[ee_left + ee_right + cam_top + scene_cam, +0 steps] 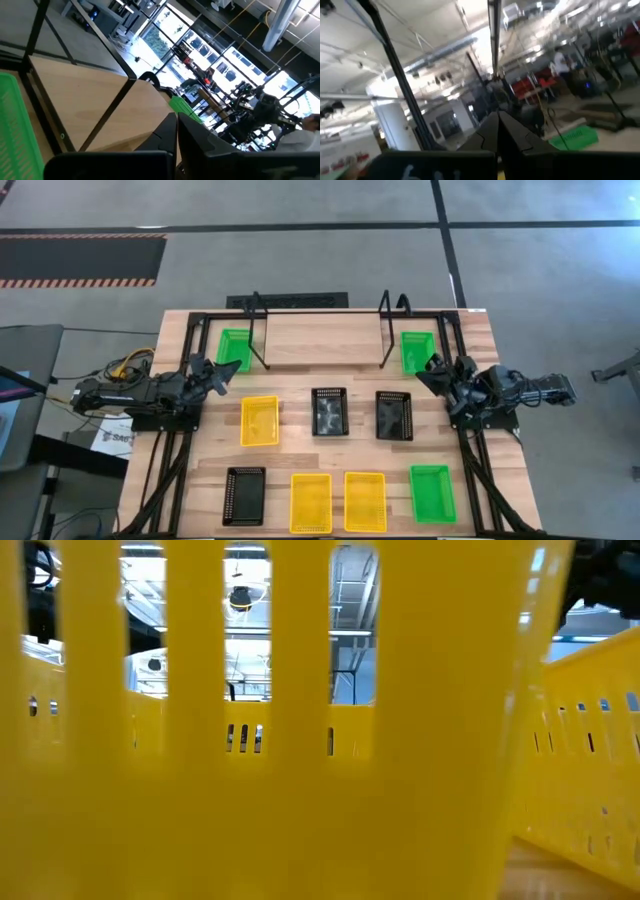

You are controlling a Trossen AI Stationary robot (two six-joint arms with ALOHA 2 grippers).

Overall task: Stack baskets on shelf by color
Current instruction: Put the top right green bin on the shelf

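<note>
From above, the pale wood bench (pixel 330 475) carries nine baskets. The shelf (pixel 322 338) stands at the 12 o'clock edge, its black looped ends upright and its wood surface bare. One green basket (pixel 233 348) sits just outside the shelf's left end, at about 10 o'clock on the bench, and a second green basket (pixel 417 351) sits just outside the right end, at about 2 o'clock. A yellow basket (pixel 260 421), a black basket (pixel 329 411) and another black basket (pixel 394 415) form a row across the middle. Along the 6 o'clock edge lie a third black basket (pixel 244 495), two yellow baskets (pixel 311 502) (pixel 365 501) just beside each other, and a third green basket (pixel 432 493).

The left claw (pixel 226 370) is at the lower right corner of the 10 o'clock green basket, clenched; whether it grips the rim I cannot tell. The right claw (pixel 434 367) is at the lower edge of the 2 o'clock green basket, fingers together.

The low view is filled by a yellow basket's slotted wall (pixel 250 740).

The left wrist view shows its dark fingers (pixel 172 135) pressed together, green mesh (pixel 17 125) at one side.

The right wrist view shows its fingers (pixel 497 130) meeting at a point, with a green basket (pixel 572 137) beyond.
</note>
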